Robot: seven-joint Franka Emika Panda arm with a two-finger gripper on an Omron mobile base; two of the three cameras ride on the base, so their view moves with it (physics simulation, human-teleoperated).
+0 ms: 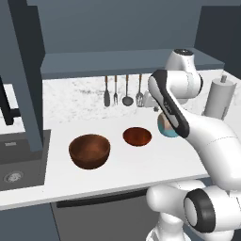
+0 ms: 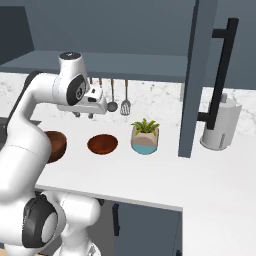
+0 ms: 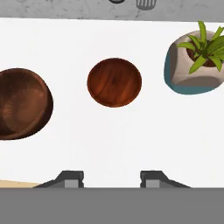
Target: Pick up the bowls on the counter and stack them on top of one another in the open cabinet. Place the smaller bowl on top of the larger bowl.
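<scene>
While the gripper (image 3: 111, 179) hangs above the counter (image 1: 122, 169), its two dark fingertips (image 3: 72, 178) stand apart with bare white countertop between them, nothing pinched; in the right base view the gripper (image 2: 84, 114) sits above the counter between the two bowls, clear of both.

Item, the smaller bowl (image 3: 114, 82): shallow, reddish-brown, upright on the counter, ahead of the fingertips in the hand view; in the left base view the smaller bowl (image 1: 137, 136) lies right of its partner, apart from it.

Item, the larger bowl (image 1: 89, 150): deep, dark brown, upright, near the sink (image 1: 19, 162); in the right base view partly hidden behind the arm.

Item, plant pot (image 2: 145, 137): teal and tan, green leaves, just right of the smaller bowl, not touching.

Item, hanging utensils (image 1: 123, 90): row on the back wall.

Item, the open cabinet (image 2: 150, 62): slate blue-grey, above the counter; door panel (image 2: 197, 75) standing out, with dark handle (image 2: 220, 75).

Item, paper towel roll (image 2: 220, 125): upright at the far right.
</scene>
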